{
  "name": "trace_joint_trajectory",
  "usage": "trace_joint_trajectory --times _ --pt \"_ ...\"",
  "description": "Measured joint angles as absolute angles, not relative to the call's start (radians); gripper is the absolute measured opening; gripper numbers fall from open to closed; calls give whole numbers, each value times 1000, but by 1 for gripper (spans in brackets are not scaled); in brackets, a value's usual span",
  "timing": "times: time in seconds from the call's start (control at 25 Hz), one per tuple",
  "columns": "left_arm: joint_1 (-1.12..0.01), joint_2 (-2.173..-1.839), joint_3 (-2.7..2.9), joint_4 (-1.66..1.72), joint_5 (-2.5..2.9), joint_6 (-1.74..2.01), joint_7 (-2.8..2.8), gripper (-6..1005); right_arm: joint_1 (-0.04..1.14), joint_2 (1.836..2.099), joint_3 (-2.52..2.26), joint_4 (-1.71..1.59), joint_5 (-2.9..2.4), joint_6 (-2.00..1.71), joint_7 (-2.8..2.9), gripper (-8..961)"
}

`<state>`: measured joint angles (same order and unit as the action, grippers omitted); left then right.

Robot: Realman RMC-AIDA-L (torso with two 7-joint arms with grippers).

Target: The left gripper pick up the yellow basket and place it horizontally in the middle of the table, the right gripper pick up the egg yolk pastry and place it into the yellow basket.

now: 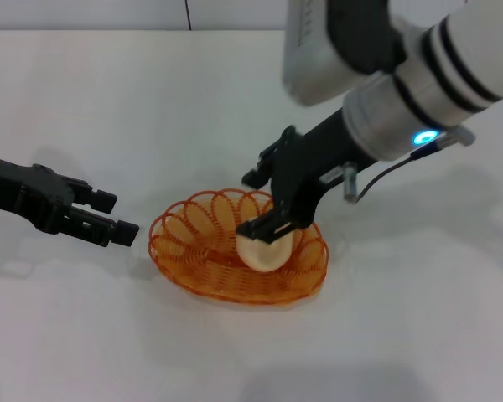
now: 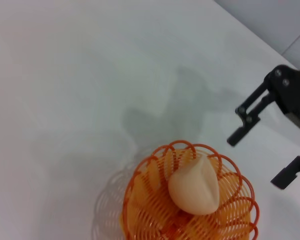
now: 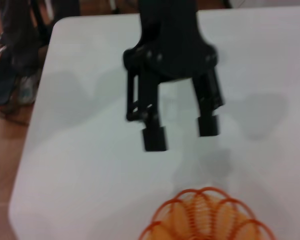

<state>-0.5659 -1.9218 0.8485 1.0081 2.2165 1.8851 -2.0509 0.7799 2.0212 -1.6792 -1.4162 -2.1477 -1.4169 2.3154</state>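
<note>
Orange-yellow wire forms the one yellow basket, an oval with a looped, scalloped rim and see-through sides, lying flat on the plain white table near the front middle of the head view. Inside it sits the one egg yolk pastry, a small, smooth, pale beige dome; in the left wrist view the same pastry shows a soft crease and rests over the basket wires.

The right gripper, a black two-fingered claw on a black arm with a silver-grey joint, hovers above the basket. Its jaws stand about half open, the fingertips clear of the pastry.

The left gripper, a similar black claw, hangs just beside the basket's left rim, apart from it. Its jaws are spread wide with nothing between them, as the right wrist view also shows.

Count: one basket, one pastry, two grippers.
</note>
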Motion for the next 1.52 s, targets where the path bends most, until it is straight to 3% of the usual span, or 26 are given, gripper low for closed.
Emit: trace_joint_trajectory --times 0.32,0.76,0.96,1.52 --pt "-564 -1922 842 1009 2215 1885 -2040 872 656 2014 -1508 -1520 -2155 -1453 2292 636" --pt "-549 -1922 817 1012 2210 1884 -2013 872 436 2009 -1291 -1539 -2150 -1539 2132 653" --pt "-551 -1921 816 1012 2205 1884 -2000 872 367 2010 -1231 -1536 -2116 -1595 2070 854" --pt "-534 -1922 815 1014 2171 1895 -1974 872 290 2009 -1186 -1432 -1955 -1646 1876 868"
